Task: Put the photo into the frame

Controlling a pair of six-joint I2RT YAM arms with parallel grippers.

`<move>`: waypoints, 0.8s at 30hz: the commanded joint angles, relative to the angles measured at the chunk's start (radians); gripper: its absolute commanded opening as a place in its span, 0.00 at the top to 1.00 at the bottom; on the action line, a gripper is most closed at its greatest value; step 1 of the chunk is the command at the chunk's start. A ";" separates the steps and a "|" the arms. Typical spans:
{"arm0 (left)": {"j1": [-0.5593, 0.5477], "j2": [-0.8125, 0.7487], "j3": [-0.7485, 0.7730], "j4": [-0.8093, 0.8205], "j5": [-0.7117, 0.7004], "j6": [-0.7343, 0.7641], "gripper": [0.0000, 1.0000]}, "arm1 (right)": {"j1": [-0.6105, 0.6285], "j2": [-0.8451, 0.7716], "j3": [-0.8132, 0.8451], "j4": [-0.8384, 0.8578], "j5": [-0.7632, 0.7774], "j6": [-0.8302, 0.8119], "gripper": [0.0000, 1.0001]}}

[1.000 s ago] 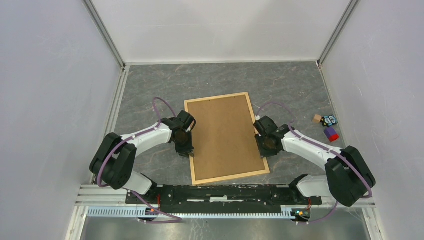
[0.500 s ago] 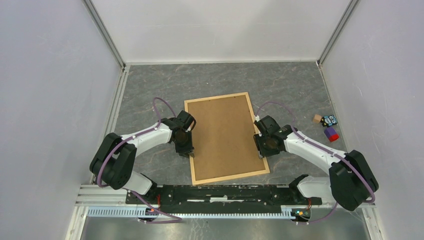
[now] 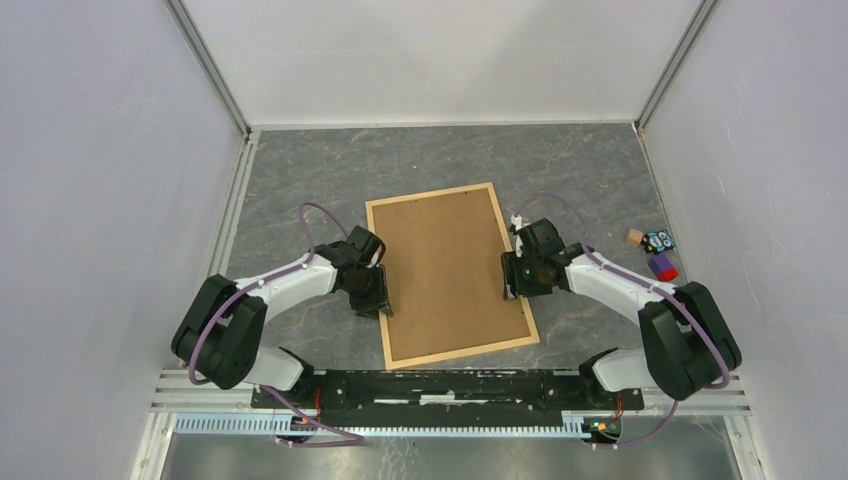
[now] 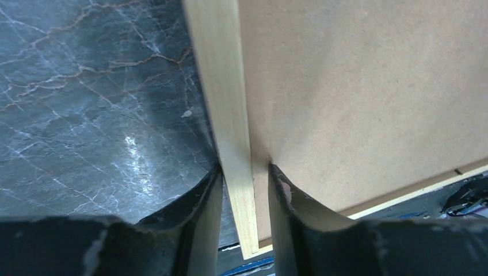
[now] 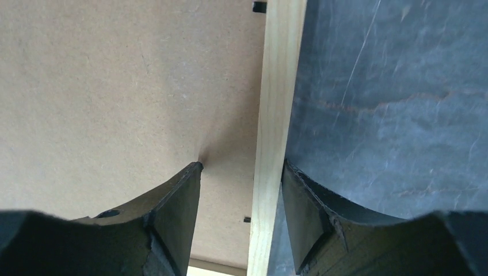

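Smooth pale wood frame (image 4: 227, 115), matt brown fibreboard backing (image 4: 357, 98), glossy dark marbled tabletop (image 4: 98, 115), scuffed black plastic fingers (image 5: 172, 230)

One frame (image 3: 431, 193), one brown board (image 3: 446, 270), two end effectors (image 3: 378, 304) (image 3: 512, 289), three small toys (image 3: 658, 242).

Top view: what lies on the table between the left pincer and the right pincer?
The brown backing board, set in the frame, fills the stretch between the left pincer and the right pincer; the top view shows it.

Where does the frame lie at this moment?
In the top view the frame lies flat mid-table, back up, between the left gripper and the right gripper, each straddling one long side.
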 commanded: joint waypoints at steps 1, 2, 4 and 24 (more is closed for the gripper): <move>-0.023 -0.014 -0.063 0.069 0.126 -0.050 0.55 | -0.001 0.107 0.086 0.178 -0.115 -0.003 0.41; -0.038 -0.019 -0.060 0.075 0.139 -0.054 0.53 | 0.000 0.146 0.129 0.184 -0.119 -0.005 0.41; -0.082 -0.030 -0.048 0.082 0.146 -0.071 0.46 | 0.000 0.223 0.224 0.181 -0.110 -0.030 0.40; 0.074 -0.105 0.363 -0.099 -0.026 0.119 0.00 | -0.047 -0.075 0.166 -0.049 0.088 -0.070 0.14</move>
